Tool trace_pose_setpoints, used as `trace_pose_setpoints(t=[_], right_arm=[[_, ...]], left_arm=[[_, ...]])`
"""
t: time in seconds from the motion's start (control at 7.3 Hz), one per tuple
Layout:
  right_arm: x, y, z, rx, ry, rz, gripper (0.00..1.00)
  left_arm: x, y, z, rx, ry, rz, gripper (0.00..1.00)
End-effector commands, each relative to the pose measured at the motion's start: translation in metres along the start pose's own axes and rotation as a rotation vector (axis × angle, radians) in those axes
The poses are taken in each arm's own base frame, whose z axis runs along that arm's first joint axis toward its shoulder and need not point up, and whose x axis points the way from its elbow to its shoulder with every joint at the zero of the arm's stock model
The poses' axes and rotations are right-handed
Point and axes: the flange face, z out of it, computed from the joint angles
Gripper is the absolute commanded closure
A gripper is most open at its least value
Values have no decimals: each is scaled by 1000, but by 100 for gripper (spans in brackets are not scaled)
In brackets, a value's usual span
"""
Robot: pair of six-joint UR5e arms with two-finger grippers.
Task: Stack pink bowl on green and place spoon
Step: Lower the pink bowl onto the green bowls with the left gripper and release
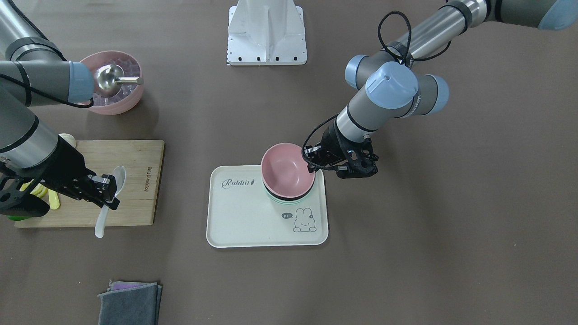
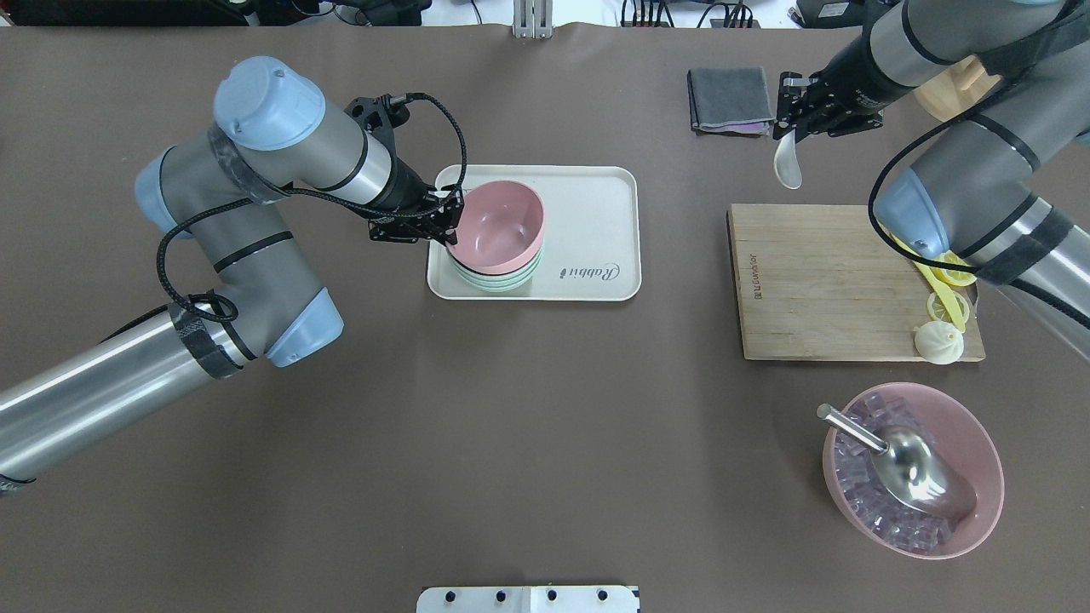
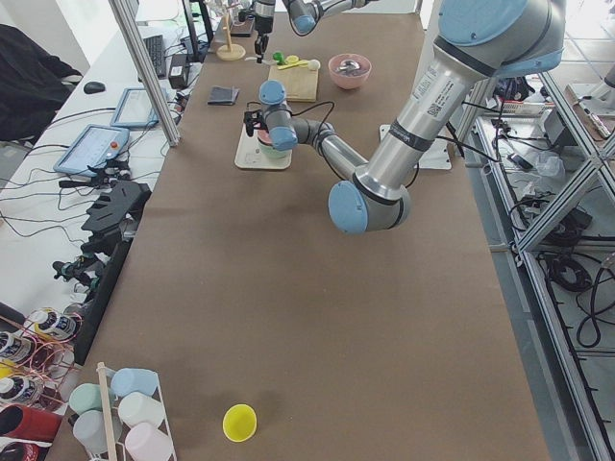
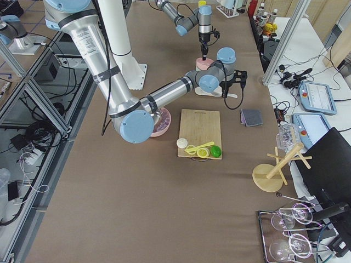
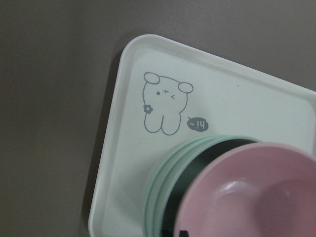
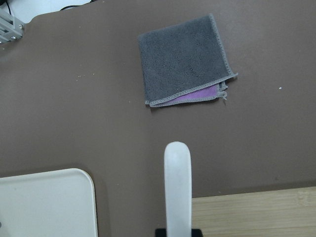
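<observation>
The pink bowl [image 1: 284,169] sits tilted on top of the mint-green bowl stack [image 1: 282,201] at the right end of the white rabbit tray [image 1: 244,216]. A dark gap shows between them in the left wrist view [image 5: 247,192]. My left gripper [image 1: 312,166] is shut on the pink bowl's rim [image 2: 498,221]. My right gripper [image 2: 788,128] is shut on the white spoon [image 2: 789,170] and holds it above the table, off the far edge of the wooden board. The spoon's handle [image 6: 177,187] points away from the wrist camera.
A wooden board [image 2: 826,281] holds yellow plastic pieces [image 2: 941,272] and a white bun [image 2: 938,342]. A larger pink bowl [image 2: 979,443] with clear cubes and a steel scoop [image 2: 911,468] stands near the robot's side. A folded grey cloth [image 2: 730,98] lies beyond the spoon.
</observation>
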Motion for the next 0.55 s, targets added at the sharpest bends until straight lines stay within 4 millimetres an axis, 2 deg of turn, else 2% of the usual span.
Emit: trace_pose_setpoints(t=[0.0,0.14,0.41], right_arm=[[-2,1,-1,1,-3,-3,100],[-3,3,-1,-1,-5,-4,100],[-13,12,-4,-3,-20,10,100]], left_arm=[[0,-1,0,3,-2,-2,24],[1,-4,-3,36,-2,-5,2],[-1,-16,-14,66,1,-14,2]])
